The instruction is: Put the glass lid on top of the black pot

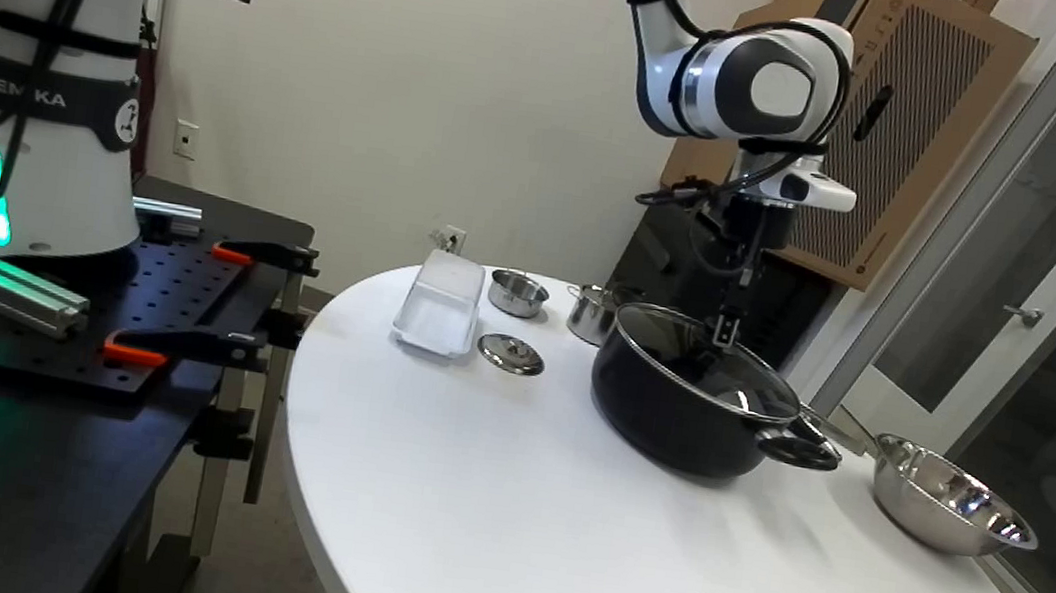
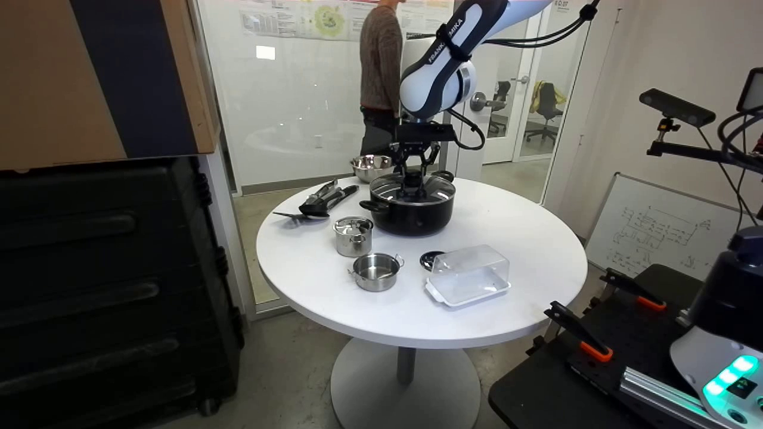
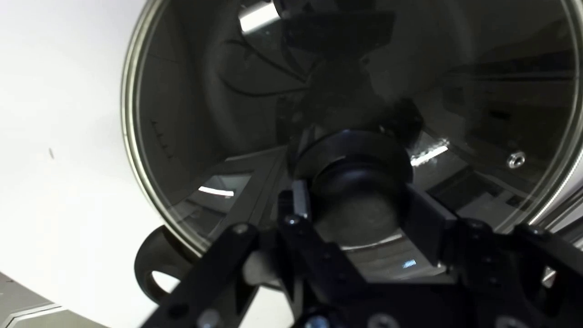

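The glass lid [image 1: 659, 338] lies over the mouth of the wide black pot [image 1: 664, 419] in an exterior view. It looks about level, its metal rim close along the pot's rim. The lid [image 2: 387, 188] and pot [image 2: 411, 219] show likewise in an exterior view. My gripper [image 1: 725, 333] points straight down at the lid's centre. In the wrist view the gripper [image 3: 355, 196] has a finger on each side of the black knob and looks shut on it. The lid [image 3: 191, 114] fills most of that view. A pot handle [image 3: 157, 264] sticks out below its rim.
A steel bowl [image 1: 951, 500] stands beyond the pot. Two small steel pots [image 2: 353, 237] [image 2: 375, 272], a small steel lid [image 1: 511, 354] and a clear plastic box [image 2: 468, 277] stand nearby. Black utensils [image 2: 325, 201] lie near the table's edge. Cardboard boxes [image 1: 891, 130] stand behind the arm.
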Robot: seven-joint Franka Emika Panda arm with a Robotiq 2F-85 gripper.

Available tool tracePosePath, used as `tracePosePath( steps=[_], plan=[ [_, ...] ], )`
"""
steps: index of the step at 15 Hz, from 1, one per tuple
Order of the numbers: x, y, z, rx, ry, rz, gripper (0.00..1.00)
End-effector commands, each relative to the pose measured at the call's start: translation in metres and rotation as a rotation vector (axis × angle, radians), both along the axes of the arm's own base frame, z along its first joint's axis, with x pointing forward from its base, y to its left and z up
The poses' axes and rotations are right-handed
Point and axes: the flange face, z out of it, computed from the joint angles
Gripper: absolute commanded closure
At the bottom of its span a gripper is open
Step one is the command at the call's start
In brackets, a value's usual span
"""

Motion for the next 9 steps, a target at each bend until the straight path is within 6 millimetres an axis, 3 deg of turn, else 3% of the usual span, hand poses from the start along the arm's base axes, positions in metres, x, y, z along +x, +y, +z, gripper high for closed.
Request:
tracePosePath(
  steps=[1, 9],
  plan=[
    [-0.016, -0.001, -0.005, -0.019, -0.016, 0.008, 0.73],
    [-0.042, -0.009, -0.009, -0.016, -0.009, 0.023, 0.73]
  ],
)
